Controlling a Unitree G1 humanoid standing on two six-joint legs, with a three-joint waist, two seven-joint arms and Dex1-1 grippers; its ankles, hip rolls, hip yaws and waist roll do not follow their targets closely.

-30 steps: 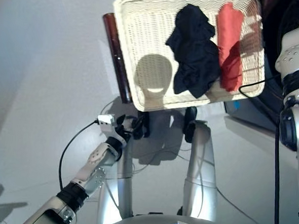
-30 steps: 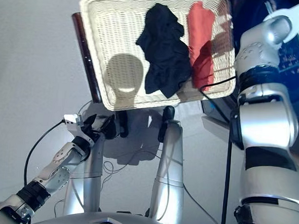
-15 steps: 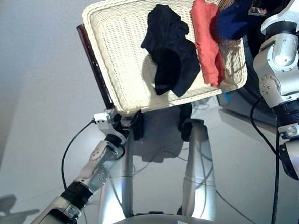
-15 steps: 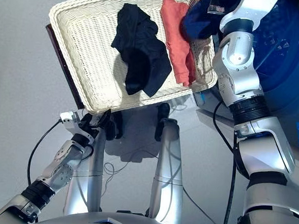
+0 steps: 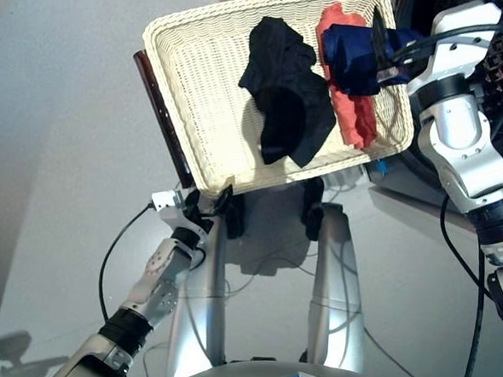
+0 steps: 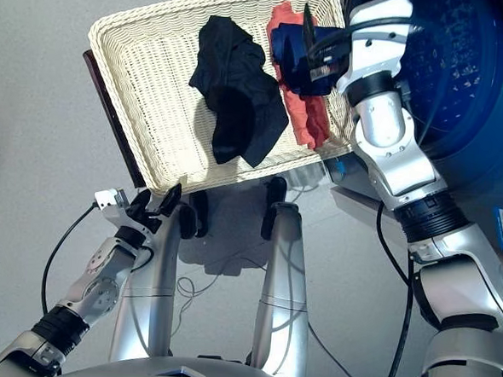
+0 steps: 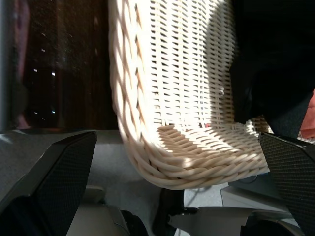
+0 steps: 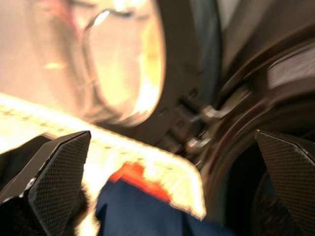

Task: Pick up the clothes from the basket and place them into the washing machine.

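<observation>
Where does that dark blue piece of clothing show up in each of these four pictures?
Left eye view: the navy garment sits at the basket's far right corner, over the coral garment.
Right eye view: same spot, at the top middle.
Left wrist view: not in it.
Right wrist view: blue cloth at the bottom middle.
Shared landmark: the cream wicker basket, seen in all four.
</observation>
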